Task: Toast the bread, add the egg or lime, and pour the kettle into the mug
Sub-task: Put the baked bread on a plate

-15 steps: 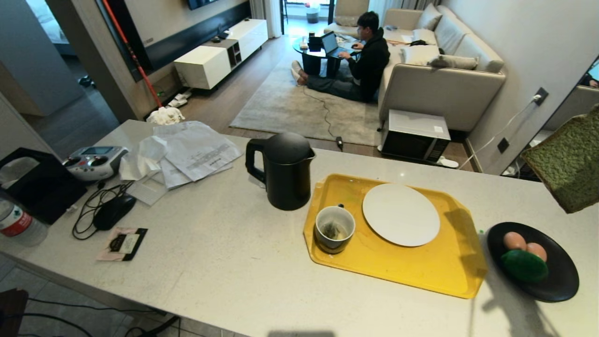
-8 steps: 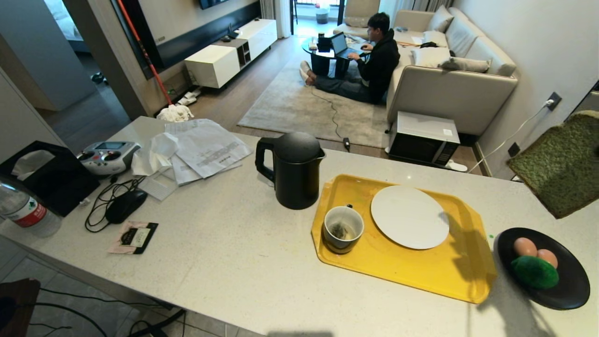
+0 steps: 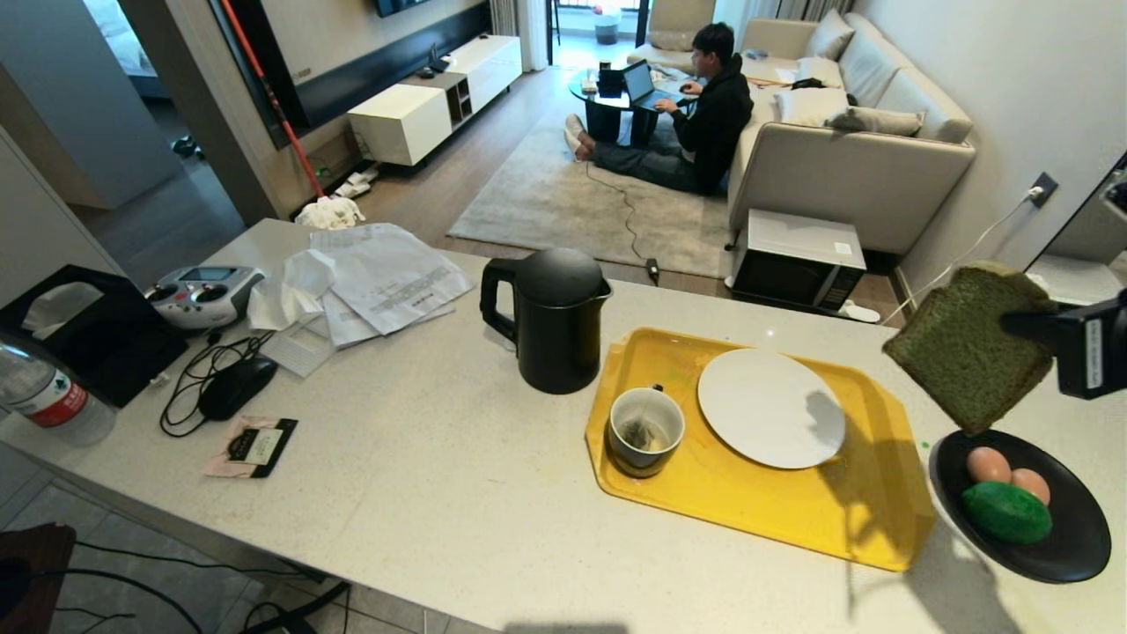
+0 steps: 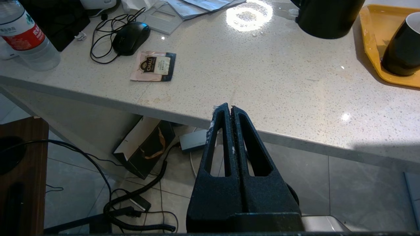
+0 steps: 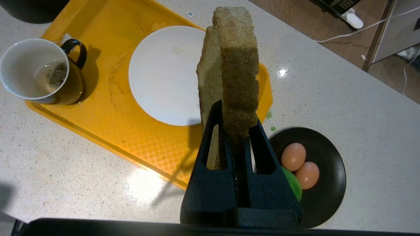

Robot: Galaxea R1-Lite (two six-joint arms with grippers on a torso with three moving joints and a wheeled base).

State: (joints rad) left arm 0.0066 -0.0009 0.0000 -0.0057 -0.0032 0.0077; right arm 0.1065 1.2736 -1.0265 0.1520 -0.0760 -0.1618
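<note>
My right gripper (image 3: pixel 1014 326) (image 5: pixel 234 113) is shut on the bread (image 3: pixel 964 348) (image 5: pixel 238 65), a green slice with a brown crust. It hangs tilted in the air above the gap between the yellow tray (image 3: pixel 757 519) and a black dish (image 3: pixel 1079 550). The lime (image 3: pixel 1005 512) lies in that dish beside a touching pair of pinkish-brown eggs (image 3: pixel 988 464). On the tray stand the mug (image 3: pixel 647 431) and a white plate (image 3: pixel 770 407). The black kettle (image 3: pixel 546 321) stands left of the tray. My left gripper (image 4: pixel 228 106) is shut and empty, low at the counter's front edge.
Papers (image 3: pixel 379 277), a grey controller (image 3: pixel 202 295), a mouse with its cable (image 3: pixel 233 387), a black tissue box (image 3: pixel 88 339), a bottle (image 3: pixel 44 401) and a tea sachet (image 3: pixel 251 446) crowd the counter's left. A person (image 3: pixel 704 114) sits on the rug beyond.
The camera shifted slightly at first. My right gripper has carried the bread left and down, from the picture's right edge to just over the tray's right end. The left arm kept still.
</note>
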